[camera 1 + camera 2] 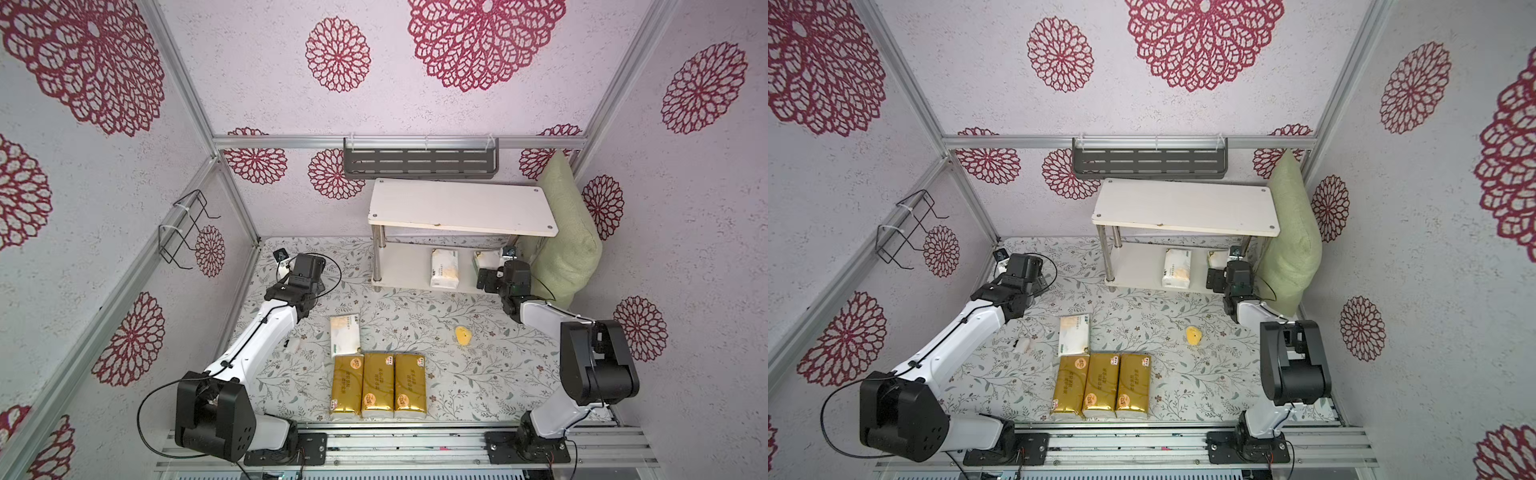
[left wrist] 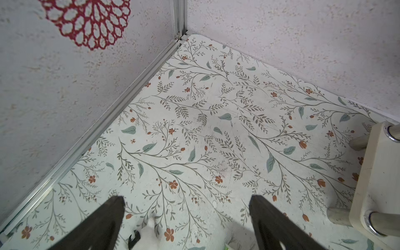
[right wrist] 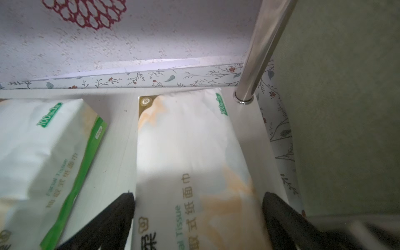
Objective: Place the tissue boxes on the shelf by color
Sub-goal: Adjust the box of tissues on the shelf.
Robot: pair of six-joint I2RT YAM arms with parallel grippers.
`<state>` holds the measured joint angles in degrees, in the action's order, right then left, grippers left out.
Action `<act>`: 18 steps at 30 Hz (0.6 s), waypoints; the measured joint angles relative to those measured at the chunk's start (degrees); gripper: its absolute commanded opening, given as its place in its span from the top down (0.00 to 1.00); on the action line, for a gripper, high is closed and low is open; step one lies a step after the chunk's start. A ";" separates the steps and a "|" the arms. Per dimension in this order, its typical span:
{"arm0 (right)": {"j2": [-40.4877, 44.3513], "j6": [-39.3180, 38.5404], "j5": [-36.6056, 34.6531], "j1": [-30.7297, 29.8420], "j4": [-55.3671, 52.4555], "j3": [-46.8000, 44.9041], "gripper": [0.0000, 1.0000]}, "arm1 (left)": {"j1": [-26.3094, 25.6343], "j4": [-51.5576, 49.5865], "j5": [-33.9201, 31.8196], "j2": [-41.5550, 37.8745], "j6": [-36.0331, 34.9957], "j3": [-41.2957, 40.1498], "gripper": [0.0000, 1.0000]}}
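**Claw astride a shelved pack: backing out is the risk**

Low in both top views, three gold packs (image 1: 377,384) lie side by side and touching on the tabletop (image 1: 478,374). A loose white pack (image 1: 345,334) sits just above their left end. The left claw (image 2: 187,199) hangs wide open over bare tabletop, holding nothing.

Farther up, the right claw (image 3: 198,194) is at the lower board of the shelf (image 1: 461,205). Its jaws are spread either side of a shelved white pack (image 3: 184,140) lying flat there, which I judge free, not gripped.

The danger is in backing out. One finger (image 3: 121,212) sits against the soft wrapper and could drag the pack off the edge, or nudge its neighbour (image 3: 43,138) at the frame's left. A chrome leg (image 3: 259,54) and a green cushion (image 1: 569,249) crowd the other side.

The shelved packs are soft and white, with orange patches and green print. The gold ones look shiny and slippery.
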<state>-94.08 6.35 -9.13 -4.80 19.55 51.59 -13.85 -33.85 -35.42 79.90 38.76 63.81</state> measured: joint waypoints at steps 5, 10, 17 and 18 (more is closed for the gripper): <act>-0.11 2.47 -0.17 0.11 0.11 0.02 0.06 | 0.00 -0.11 0.02 0.00 0.00 0.17 0.03; -0.37 5.33 -1.20 0.09 0.17 0.02 0.08 | 0.00 -0.15 0.02 0.00 -0.17 0.44 0.03; -1.07 7.45 -4.00 -0.74 0.13 0.87 0.08 | 0.00 -0.17 0.02 0.00 -0.20 0.44 0.03; -1.22 7.69 -4.52 -0.96 0.04 1.05 0.08 | 0.00 -0.15 0.02 0.00 -0.20 0.44 0.03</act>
<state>-95.31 14.04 -13.65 -5.76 19.59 52.64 -13.85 -34.00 -35.40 79.90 38.57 64.25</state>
